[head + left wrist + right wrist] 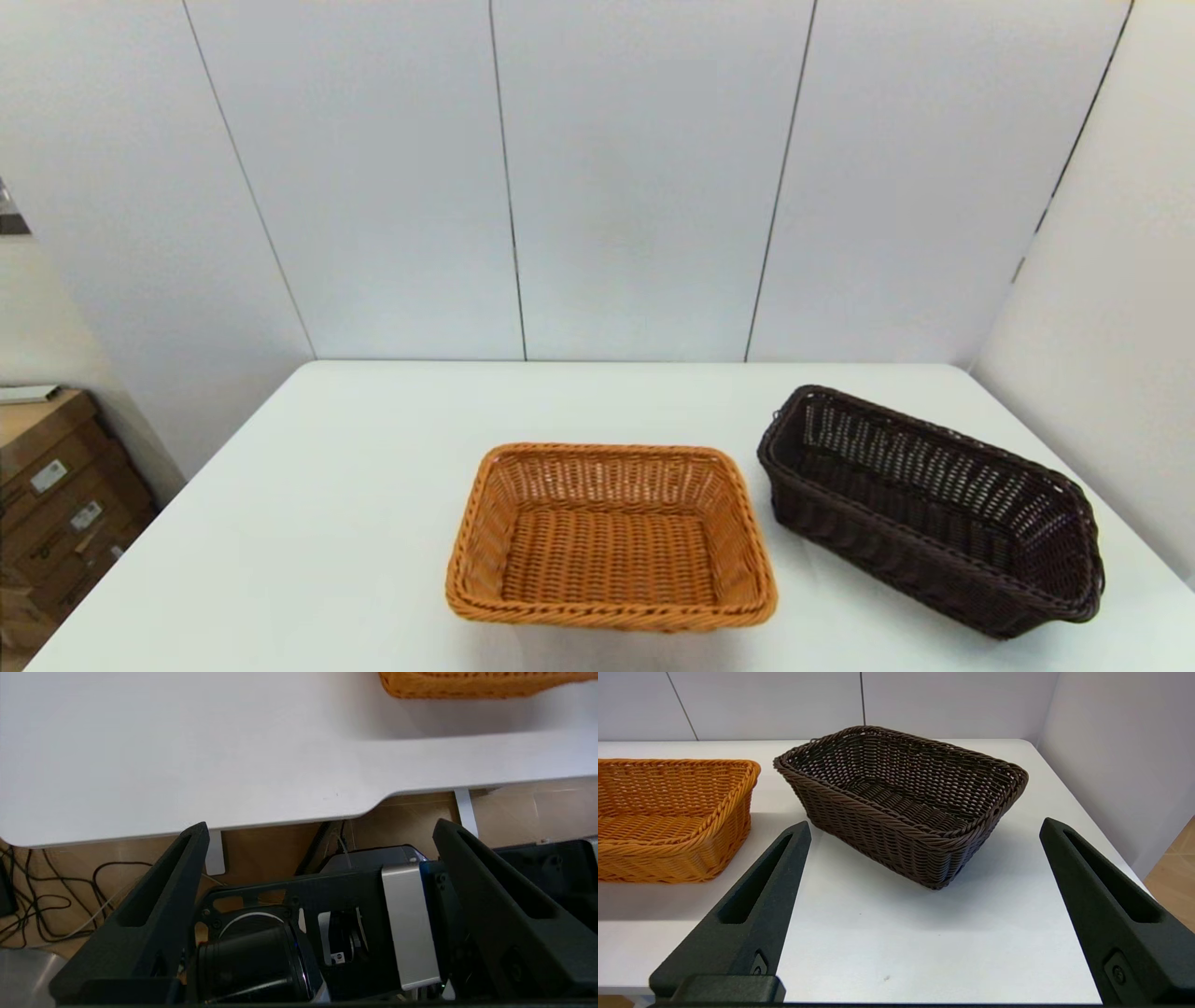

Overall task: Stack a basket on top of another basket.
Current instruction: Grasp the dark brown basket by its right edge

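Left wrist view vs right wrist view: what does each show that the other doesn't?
Only the left wrist view: cables on the floor, robot hardware below, and the open left gripper held off the table. Only the right wrist view: the dark brown basket, empty, ahead of the open right gripper. Both: the orange-tan basket, a sliver in the left wrist view.

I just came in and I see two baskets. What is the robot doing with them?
Nothing is being held yet. The dark brown basket and the orange-tan basket sit side by side, apart, on the white table, both empty. The right gripper is open and faces the dark brown basket from the table's near edge. The left gripper is open too, moving by the table's edge. No stacking has begun.
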Robot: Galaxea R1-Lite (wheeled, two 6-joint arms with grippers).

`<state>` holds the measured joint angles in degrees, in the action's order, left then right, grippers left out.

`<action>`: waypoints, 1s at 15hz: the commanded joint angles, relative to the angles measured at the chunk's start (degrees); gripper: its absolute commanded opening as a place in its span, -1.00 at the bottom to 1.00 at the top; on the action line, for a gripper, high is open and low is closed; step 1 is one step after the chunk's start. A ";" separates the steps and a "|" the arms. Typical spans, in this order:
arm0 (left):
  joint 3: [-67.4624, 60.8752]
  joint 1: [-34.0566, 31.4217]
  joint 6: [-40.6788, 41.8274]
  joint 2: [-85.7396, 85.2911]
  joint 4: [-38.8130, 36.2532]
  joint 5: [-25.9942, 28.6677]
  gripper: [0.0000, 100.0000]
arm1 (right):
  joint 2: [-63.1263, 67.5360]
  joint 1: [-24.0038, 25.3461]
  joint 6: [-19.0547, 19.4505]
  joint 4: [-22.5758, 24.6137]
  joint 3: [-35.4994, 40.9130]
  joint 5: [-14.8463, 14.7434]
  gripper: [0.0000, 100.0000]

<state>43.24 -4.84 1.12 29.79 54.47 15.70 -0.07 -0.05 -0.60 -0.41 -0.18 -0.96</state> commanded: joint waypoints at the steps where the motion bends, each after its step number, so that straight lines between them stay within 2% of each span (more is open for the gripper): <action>1: -5.97 3.43 0.02 -12.48 -0.24 -0.50 1.00 | -0.01 -0.04 0.07 -0.02 -0.08 0.00 1.00; 2: -7.03 4.58 0.02 -15.12 -0.85 -1.64 1.00 | -0.01 -0.04 -0.02 -0.02 0.01 0.00 1.00; 4: -13.01 4.84 0.11 -18.81 -8.24 -6.65 1.00 | -0.01 -0.04 -0.02 -0.02 0.01 0.00 1.00; 5: -18.81 4.84 0.20 -21.71 -16.06 -9.90 1.00 | -0.01 -0.04 -0.02 -0.02 -0.08 0.00 1.00; 8: -29.97 4.84 0.28 -24.34 -33.11 -16.40 1.00 | 0.07 0.05 -0.02 -0.02 -0.08 0.00 1.00; 11: -41.04 4.84 0.55 -29.18 -49.19 -16.76 1.00 | -0.01 0.05 -0.02 0.06 0.01 0.08 1.00; 14: -41.48 4.84 -0.51 -29.79 -49.81 -16.23 1.00 | 0.07 -0.04 0.33 -1.69 -0.70 -0.18 1.00; 15: -41.57 4.84 -0.51 -29.79 -50.07 -16.23 1.00 | 0.42 -0.04 1.12 -5.83 -2.37 -0.36 1.00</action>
<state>2.69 0.00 0.66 1.29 4.88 -0.57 -0.05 -0.07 -0.24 -2.00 -0.63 -1.05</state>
